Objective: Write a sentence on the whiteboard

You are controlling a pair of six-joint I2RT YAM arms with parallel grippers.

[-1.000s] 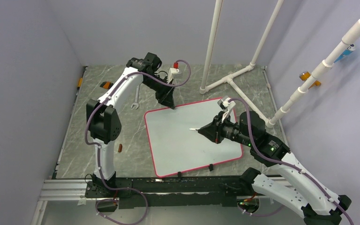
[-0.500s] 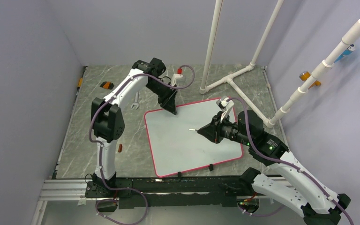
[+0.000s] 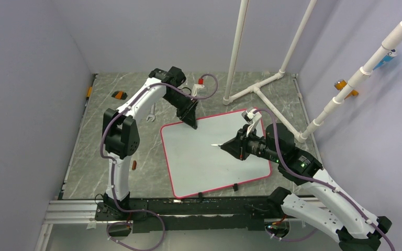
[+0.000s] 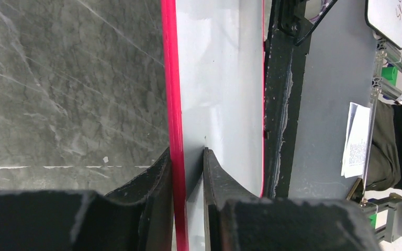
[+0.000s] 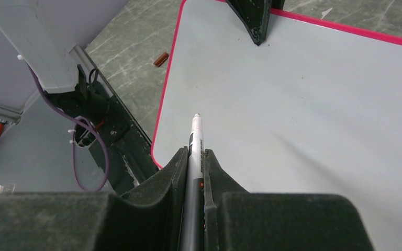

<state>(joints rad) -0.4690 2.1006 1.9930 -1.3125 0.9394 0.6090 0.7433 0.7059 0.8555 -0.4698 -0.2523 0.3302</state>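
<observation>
Nearest me, the black metal rail (image 3: 188, 206) carries both arm bases along the front of the grey marbled tabletop (image 3: 84, 157). Just past it lies the large glossy white whiteboard (image 3: 199, 157) with its thin pink-red rim. It sits tilted, its far edge raised off the table, turned a little askew, with two small black clips (image 3: 200, 194) on its near edge.

The right gripper (image 5: 196, 151) hangs over the right-hand middle of the board. Its fingers are pressed together on a slim grey-and-white marker pen (image 5: 196, 141). The pen points left across the white surface, and its tip looks to be above the board, not on it.

A small orange-brown piece (image 3: 134, 165) lies on the marble, off the board's left edge.

Further back, the left gripper (image 4: 186, 151) is down at the board's far left corner. One black finger (image 4: 162, 167) is on the table side of the pink rim and the other is over the white surface. The gap between them is narrow. I cannot tell whether they pinch the board.

Beyond that corner a silver open-ended spanner (image 3: 151, 112) lies on the marble, and a white plastic pipe frame (image 3: 256, 89) stands at the back right.
</observation>
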